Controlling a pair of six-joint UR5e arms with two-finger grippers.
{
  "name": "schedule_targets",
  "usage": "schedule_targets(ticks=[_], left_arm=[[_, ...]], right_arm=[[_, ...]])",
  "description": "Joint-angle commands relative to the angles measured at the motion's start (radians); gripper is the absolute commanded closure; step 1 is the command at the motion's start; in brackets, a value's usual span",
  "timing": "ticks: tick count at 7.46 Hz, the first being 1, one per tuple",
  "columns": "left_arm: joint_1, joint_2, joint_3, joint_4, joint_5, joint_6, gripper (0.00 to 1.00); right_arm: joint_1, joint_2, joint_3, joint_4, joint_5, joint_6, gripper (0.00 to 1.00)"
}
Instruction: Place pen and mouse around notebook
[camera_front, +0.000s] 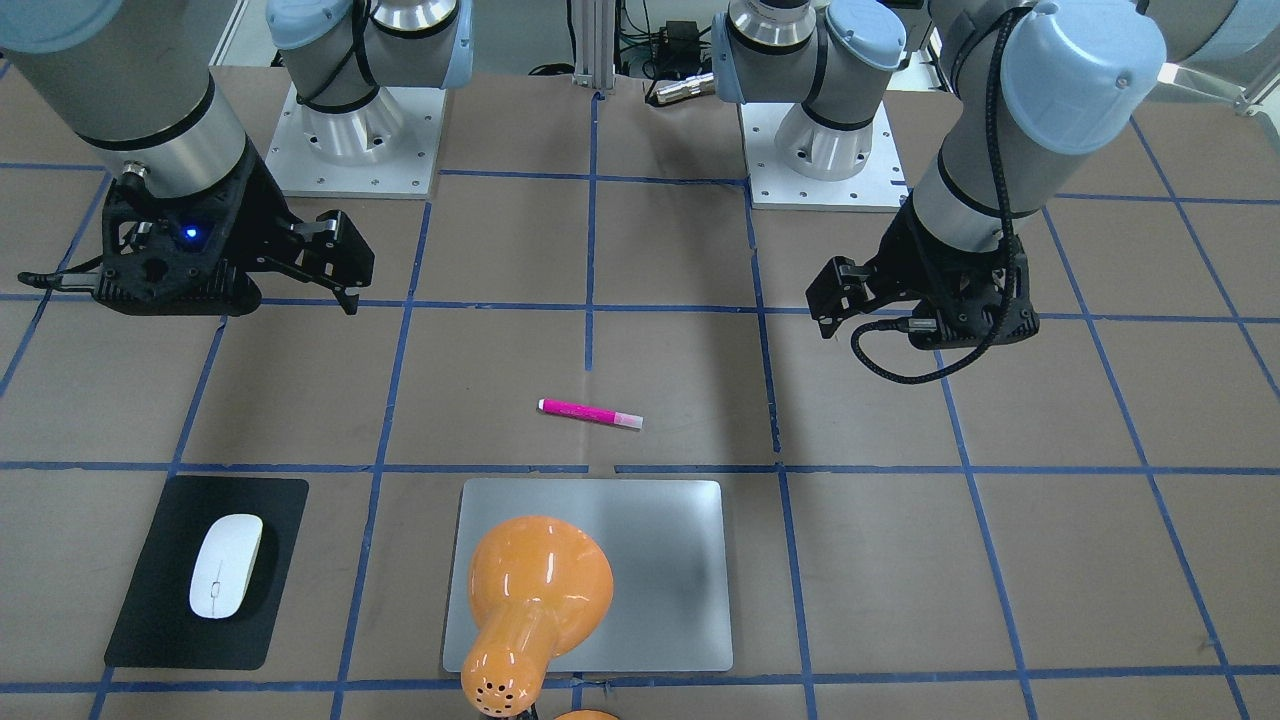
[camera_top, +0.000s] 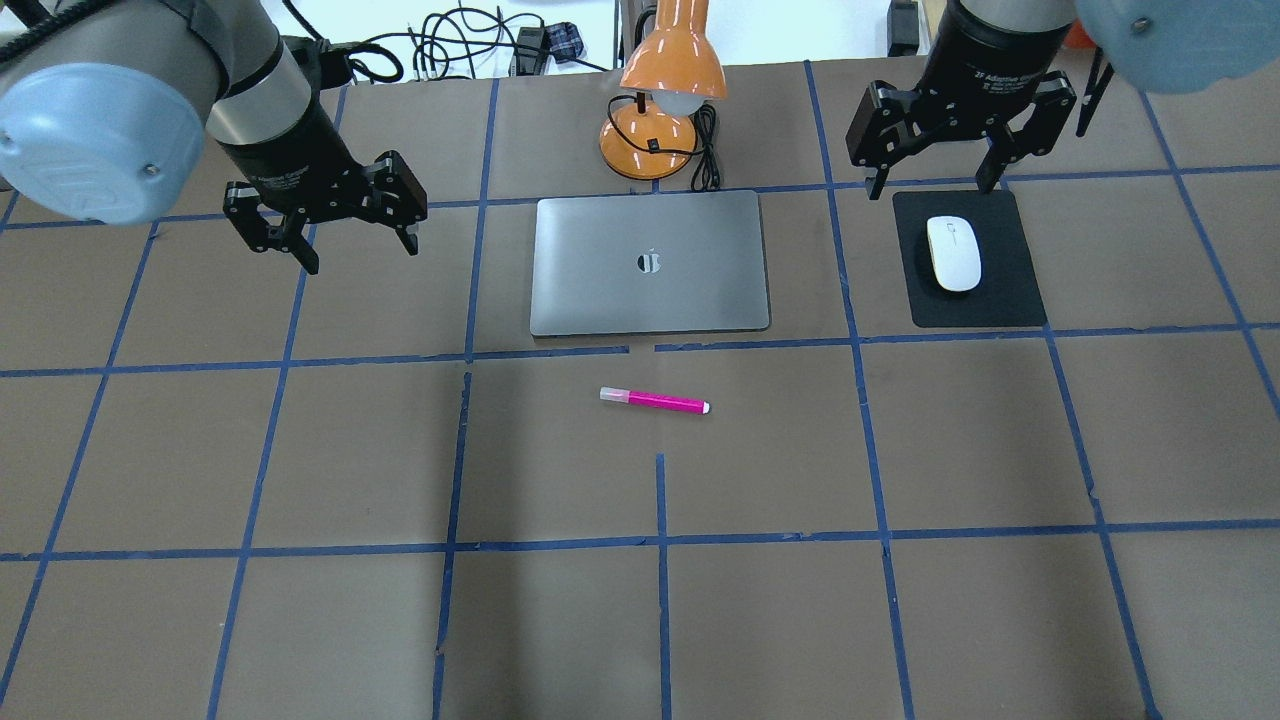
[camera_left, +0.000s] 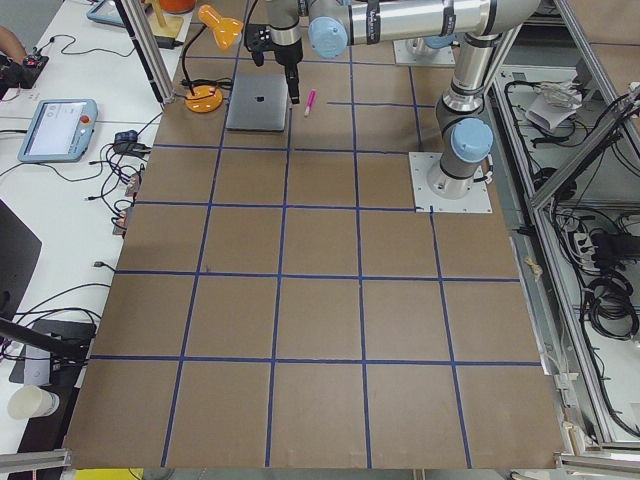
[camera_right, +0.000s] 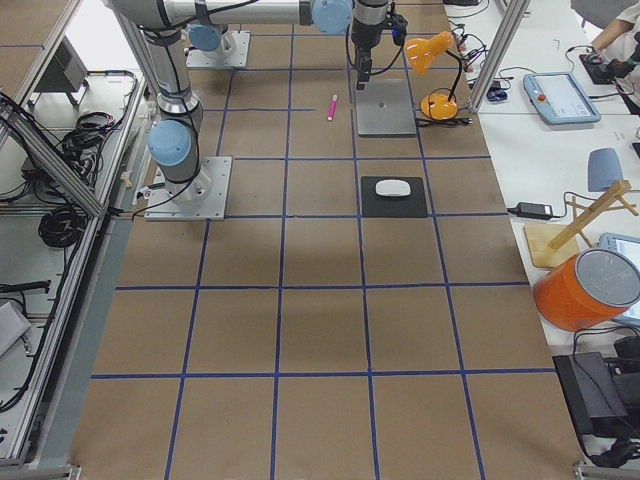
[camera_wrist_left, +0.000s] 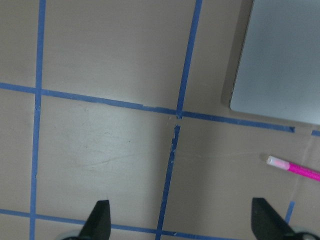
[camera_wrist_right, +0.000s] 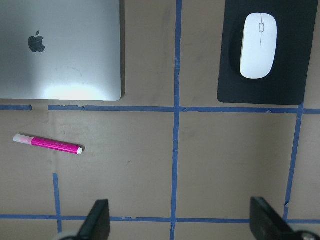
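The silver notebook (camera_top: 650, 300) lies closed at the table's far middle. The pink pen (camera_top: 655, 400) lies flat just in front of it, a short gap away, pale end to the left. The white mouse (camera_top: 953, 252) sits on a black pad (camera_top: 1010, 290) to the right of the notebook. My left gripper (camera_top: 360, 255) hovers open and holds nothing, left of the notebook. My right gripper (camera_top: 930, 188) hangs open over bare table, nearer than the pad and mouse. In the right wrist view the mouse (camera_wrist_right: 258, 45), pen (camera_wrist_right: 48, 143) and notebook (camera_wrist_right: 60, 50) all show.
An orange desk lamp (camera_top: 670, 70) stands behind the notebook, its head leaning over the notebook's far edge, with its cable beside the base. Blue tape lines grid the brown table. Both arm bases (camera_front: 355, 150) sit at the robot's side.
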Motion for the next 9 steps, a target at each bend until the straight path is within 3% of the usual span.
schedule_targets(ticks=[1,3,9], left_arm=[[0.005,0.009,0.005,-0.002,0.005,0.033,0.0],[0.003,0.036,0.003,-0.011,0.007,0.117,0.0],[0.009,0.062,-0.031,-0.013,0.005,0.122,0.0]], right_arm=[[0.0,-0.001,0.001,0.001,0.001,-0.001,0.0],[0.0,-0.001,0.001,0.001,0.001,-0.001,0.0],[0.0,-0.001,0.002,0.001,0.001,0.0,0.0]])
